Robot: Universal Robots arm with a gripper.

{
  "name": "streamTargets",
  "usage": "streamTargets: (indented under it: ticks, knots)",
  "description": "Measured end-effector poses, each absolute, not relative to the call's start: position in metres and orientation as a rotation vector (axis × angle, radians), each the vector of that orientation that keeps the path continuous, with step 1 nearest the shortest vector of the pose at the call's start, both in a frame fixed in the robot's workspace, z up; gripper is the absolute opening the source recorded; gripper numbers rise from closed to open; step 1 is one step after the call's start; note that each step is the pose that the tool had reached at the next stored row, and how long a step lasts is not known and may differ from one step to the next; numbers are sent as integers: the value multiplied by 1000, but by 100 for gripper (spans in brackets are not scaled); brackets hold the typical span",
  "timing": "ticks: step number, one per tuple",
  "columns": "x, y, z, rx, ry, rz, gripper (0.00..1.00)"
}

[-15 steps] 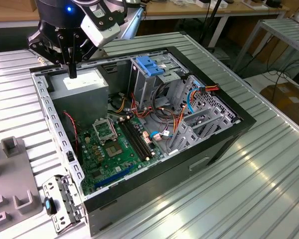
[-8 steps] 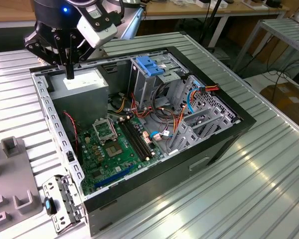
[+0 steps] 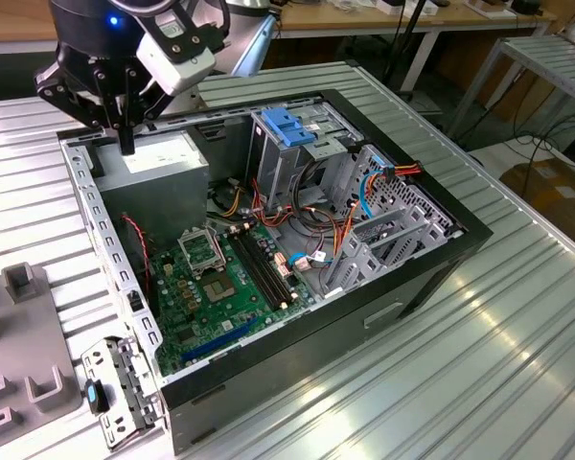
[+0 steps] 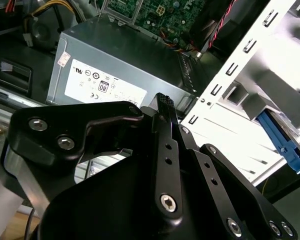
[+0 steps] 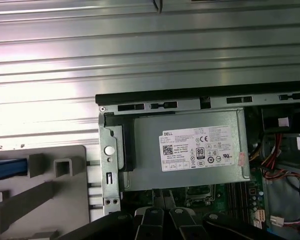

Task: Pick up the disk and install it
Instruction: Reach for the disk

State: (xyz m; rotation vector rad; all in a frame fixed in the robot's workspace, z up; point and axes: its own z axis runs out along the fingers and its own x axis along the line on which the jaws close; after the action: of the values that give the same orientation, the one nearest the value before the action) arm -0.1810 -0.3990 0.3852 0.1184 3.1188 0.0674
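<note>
ribbed table (image 3: 517, 326), open case (image 3: 402, 287) with power-supply box (image 3: 158, 163), claw (image 3: 126, 144) above

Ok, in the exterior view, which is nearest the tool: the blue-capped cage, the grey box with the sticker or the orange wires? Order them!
1. the grey box with the sticker, right by the tool
2. the blue-capped cage, in the middle
3. the orange wires, toward the exterior view's right

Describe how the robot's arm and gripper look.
The gripper is matte black: flat linkage bars pinned with silver screws, narrowing to slim fingers with a ribbed tip. A white-and-silver box-shaped housing is mounted beside it. The arm above is dark, with a small blue light glowing.
</note>
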Motion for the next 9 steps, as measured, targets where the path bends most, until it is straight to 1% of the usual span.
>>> streamTargets:
  ticks: [9]
  knots:
    - [-191, -399, 384, 119, 3120, 67, 11]
